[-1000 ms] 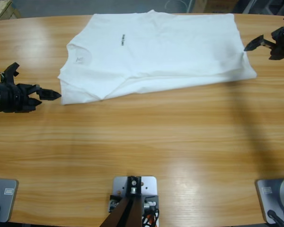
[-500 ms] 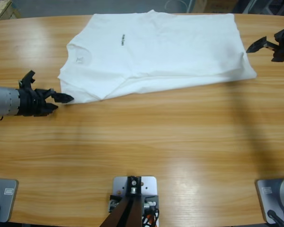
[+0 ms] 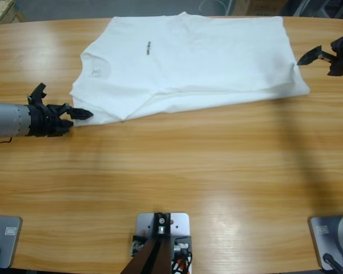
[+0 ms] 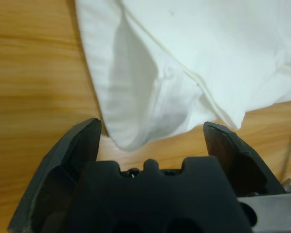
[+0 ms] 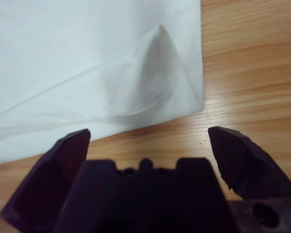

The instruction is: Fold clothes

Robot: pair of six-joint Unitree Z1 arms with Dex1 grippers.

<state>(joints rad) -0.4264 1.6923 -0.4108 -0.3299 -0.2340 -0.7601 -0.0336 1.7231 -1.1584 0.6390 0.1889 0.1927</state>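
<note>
**Left gripper up against shirt's sleeve corner**

Moved in from the 9 o'clock edge over the last second: left gripper, now with jaws spread on either side of the shirt's lower-left corner, cloth lying between them but not pinched. Hardly shifted at 3 o'clock: right gripper, jaws also spread wide, just beside the shirt's right corner, apart from it. Nothing between either gripper and the cloth but bare table. Lies flat on the far half of the table, toward 12 o'clock, partly folded. Long axis runs 9 to 3, tilted slightly, neck toward 9, hem toward 3. Small dark mark on chest, facing up.
</note>
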